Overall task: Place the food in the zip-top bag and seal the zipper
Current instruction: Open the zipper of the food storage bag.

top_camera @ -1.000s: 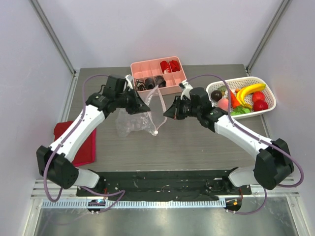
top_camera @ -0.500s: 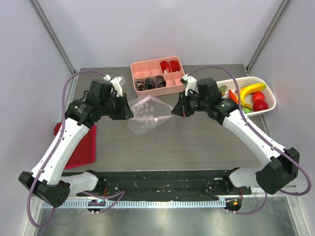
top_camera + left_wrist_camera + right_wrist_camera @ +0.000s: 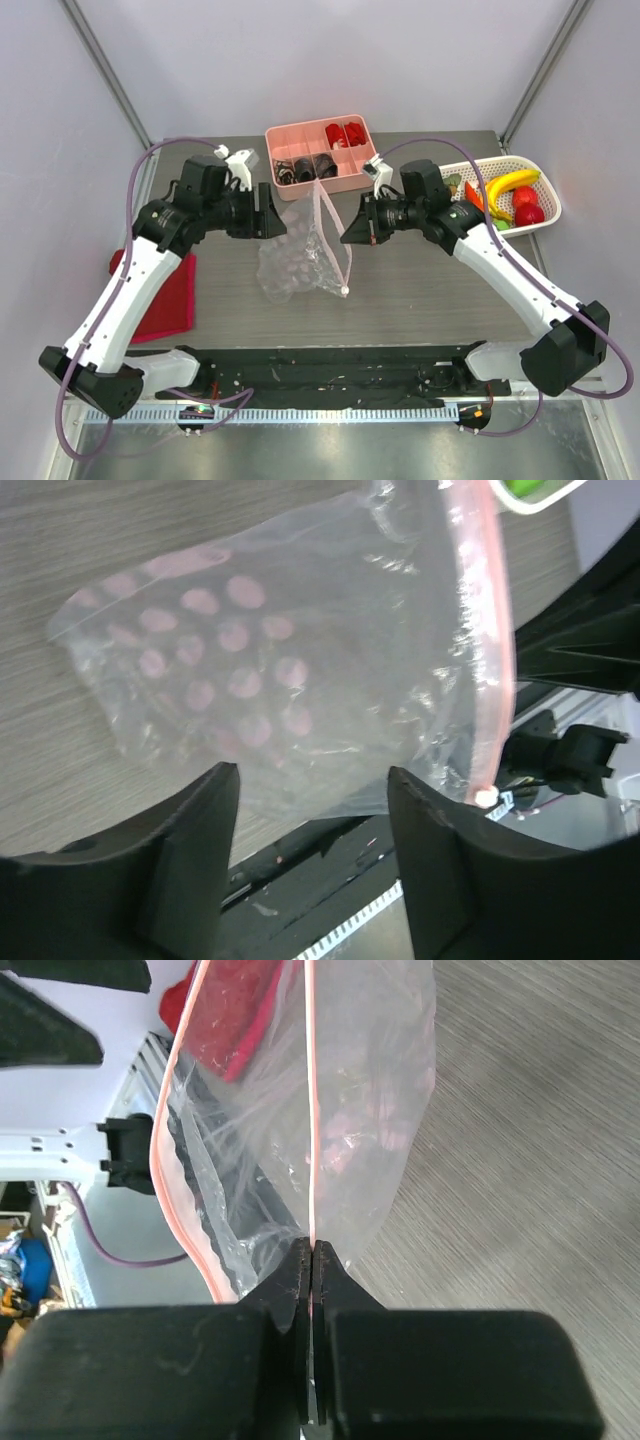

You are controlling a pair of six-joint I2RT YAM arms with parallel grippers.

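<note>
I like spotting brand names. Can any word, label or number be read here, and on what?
None can be read.
The clear bag carries only pink dots, no letters.
The pink tray and white basket show no markings.

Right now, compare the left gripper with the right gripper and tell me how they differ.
The left gripper stands open with nothing between its fingers; the right gripper is shut on the zipper. The left gripper only faces the zip-top bag from its left side, while the right gripper grips its edge from the right. Both have black fingers and point at the bag from opposite sides.
</note>
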